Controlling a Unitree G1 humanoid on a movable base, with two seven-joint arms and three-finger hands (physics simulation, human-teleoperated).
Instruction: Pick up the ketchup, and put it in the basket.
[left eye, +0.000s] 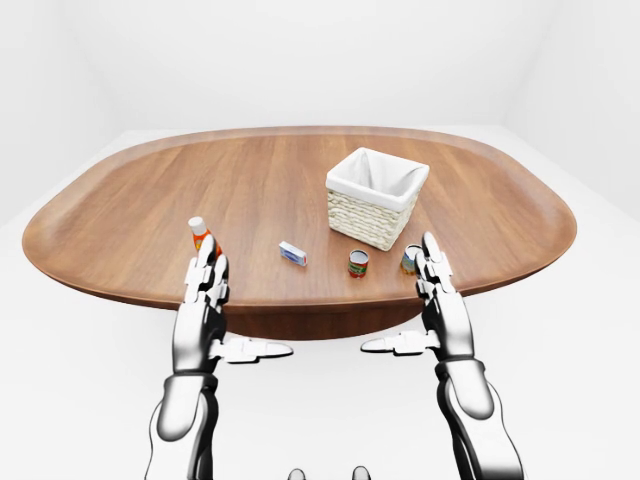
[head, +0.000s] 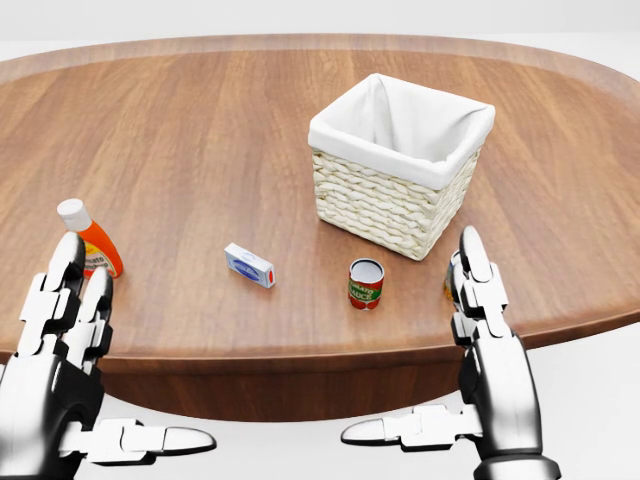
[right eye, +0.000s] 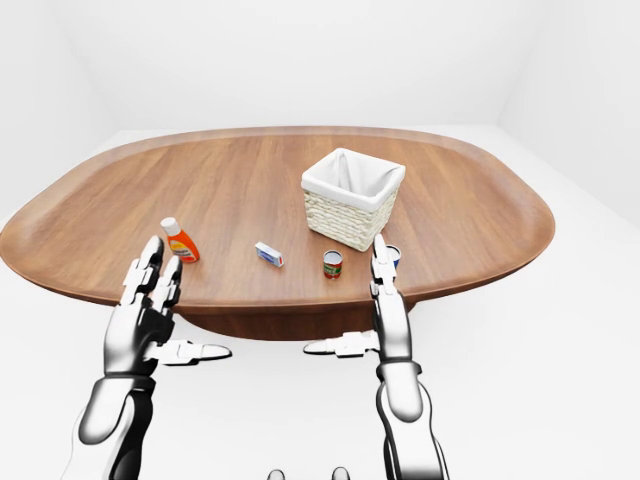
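Observation:
The ketchup, an orange bottle with a white cap, stands upright near the table's left edge in the head view. My left hand is open just below it; its raised fingers overlap the bottle's lower left side and do not close round it. The wicker basket with a white liner stands right of centre. My right hand is open below the basket's right corner, at the table edge, holding nothing.
A small white and blue box lies between the ketchup and a red tomato can. A second can stands behind my right hand's fingers. The wooden table's near edge runs just beyond both hands.

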